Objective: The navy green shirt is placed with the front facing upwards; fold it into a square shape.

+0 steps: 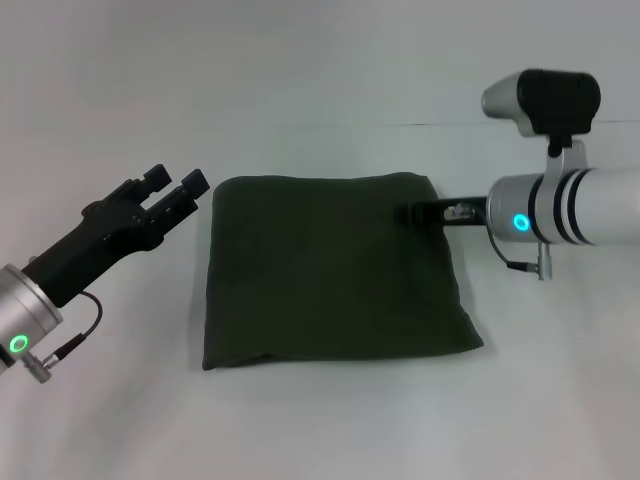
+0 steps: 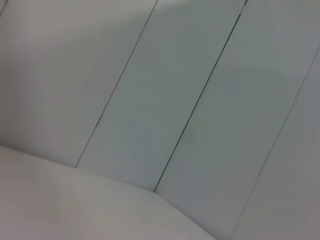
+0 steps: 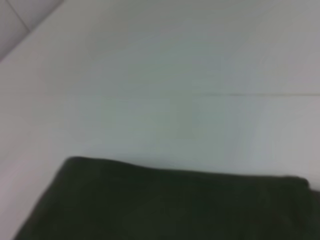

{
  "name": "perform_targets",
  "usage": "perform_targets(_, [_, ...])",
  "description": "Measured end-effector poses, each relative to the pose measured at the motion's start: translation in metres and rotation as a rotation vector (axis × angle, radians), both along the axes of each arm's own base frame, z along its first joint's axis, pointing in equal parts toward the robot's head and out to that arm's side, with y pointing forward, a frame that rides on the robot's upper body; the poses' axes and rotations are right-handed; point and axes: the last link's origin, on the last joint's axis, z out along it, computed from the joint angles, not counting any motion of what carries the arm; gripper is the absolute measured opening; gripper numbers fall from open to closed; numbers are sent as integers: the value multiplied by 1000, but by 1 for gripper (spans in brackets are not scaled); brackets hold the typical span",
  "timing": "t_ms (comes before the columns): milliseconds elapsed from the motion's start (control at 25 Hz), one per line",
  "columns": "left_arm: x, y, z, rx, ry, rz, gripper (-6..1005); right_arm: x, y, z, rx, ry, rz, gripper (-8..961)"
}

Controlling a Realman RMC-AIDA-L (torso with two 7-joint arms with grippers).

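The left gripper (image 1: pixel 178 186) is being held just beside the far left corner of the navy green shirt (image 1: pixel 335 270), fingers wide open and empty. The shirt is lying folded square on the white table (image 1: pixel 330 430). The right gripper (image 1: pixel 412 213) is at its far right corner; its fingers cannot be told.

Plain dark olive-green navy green shirt (image 1: pixel 335 270) (no pattern), white table (image 1: pixel 320 430).
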Motion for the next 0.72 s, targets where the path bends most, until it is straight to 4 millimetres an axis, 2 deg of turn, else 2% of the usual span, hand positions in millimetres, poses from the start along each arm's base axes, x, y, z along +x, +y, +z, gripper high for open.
perform_targets(240, [-1,1,0,2,5,8,716,15,0,4,40,-31,-38,94])
perform_targets(400, [-2,1,-1,2,6,13,716,16,3,9,62,-34,-37,104])
perform_targets(720, [-7,8,-1,14,20,64,717,17,8,34,134,9,-13,125])
